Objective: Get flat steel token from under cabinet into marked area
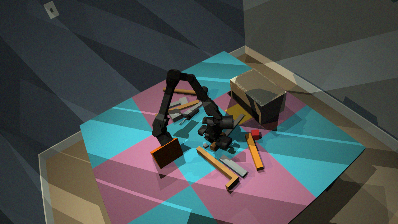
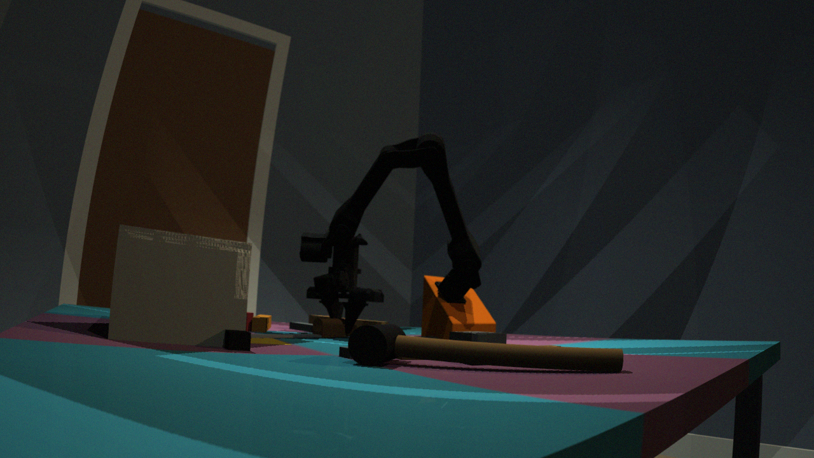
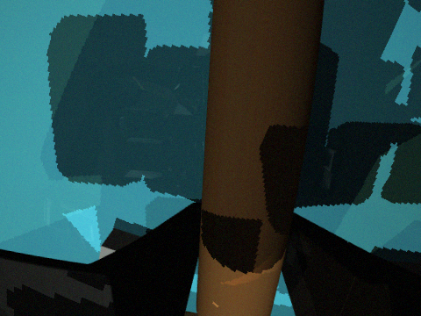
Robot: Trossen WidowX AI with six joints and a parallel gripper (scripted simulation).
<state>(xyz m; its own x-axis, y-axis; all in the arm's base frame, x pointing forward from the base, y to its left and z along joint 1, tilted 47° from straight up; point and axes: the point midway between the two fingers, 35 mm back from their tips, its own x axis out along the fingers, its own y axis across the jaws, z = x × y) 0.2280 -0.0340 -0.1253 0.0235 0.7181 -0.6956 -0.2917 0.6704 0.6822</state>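
My gripper [image 1: 217, 140] [image 2: 344, 325] [image 3: 238, 216] is shut on the brown handle [image 1: 213, 146] [image 2: 328, 326] [image 3: 259, 88] of a long tool, low over the table. The tool's flat grey blade [image 1: 238, 121] points toward the cabinet [image 1: 258, 86] [image 2: 182, 284]. In the top view, its far end overlaps the yellow marked area [image 1: 234, 111] [image 2: 271, 341] in front of the vent slots. I cannot tell whether the blade touches the table. The steel token is not visible in any view; the slots are dark.
A red block [image 1: 255, 133] and an orange bar [image 1: 254, 154] lie right of the tool. An L-shaped wooden bar [image 1: 215, 162], a grey bar [image 1: 234, 166] and a small grey block [image 1: 205, 145] lie nearer. A mallet [image 1: 180, 91] [image 2: 512, 353] and several tools lie left.
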